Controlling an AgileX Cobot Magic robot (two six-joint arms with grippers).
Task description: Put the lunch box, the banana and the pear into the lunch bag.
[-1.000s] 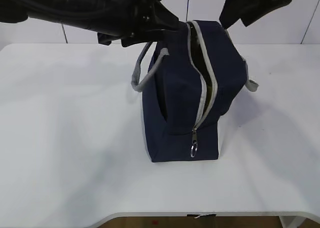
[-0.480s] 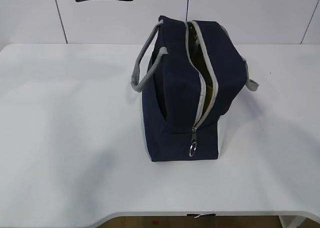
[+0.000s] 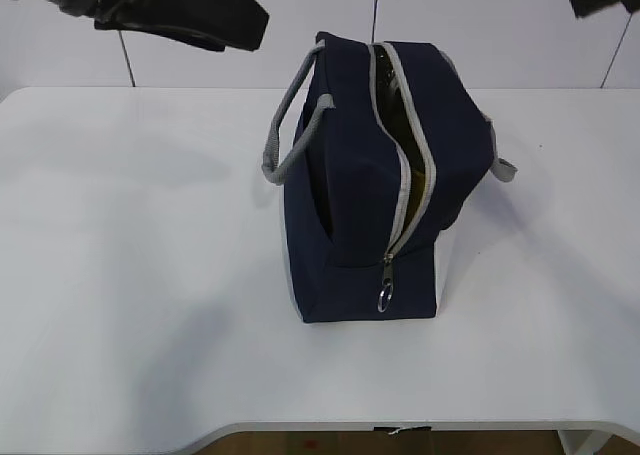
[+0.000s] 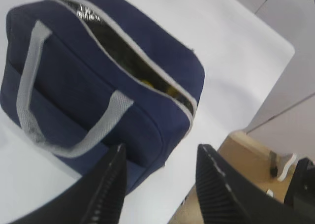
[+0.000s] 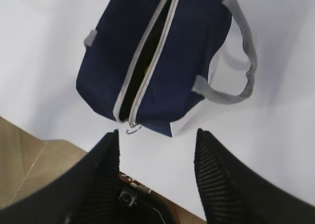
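- Nearest, the metal ring zipper pull (image 3: 386, 296) is hanging at the lunch bag's front end.
- Behind it, the lunch bag (image 3: 355, 205) is standing mid-table (image 3: 140, 275), zipper gaping, something yellow showing inside.
- Farther back, the left gripper (image 4: 160, 184) and right gripper (image 5: 156, 172) are hovering above, jaws apart, empty.

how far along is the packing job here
Nearly done, it seems. No lunch box, banana or pear lies on the white table, and something yellow shows through the lunch bag's open zipper slot, though which items are inside cannot be confirmed. Nothing is in hand: the left gripper and right gripper are open and empty above the bag. The zipper remains unclosed.
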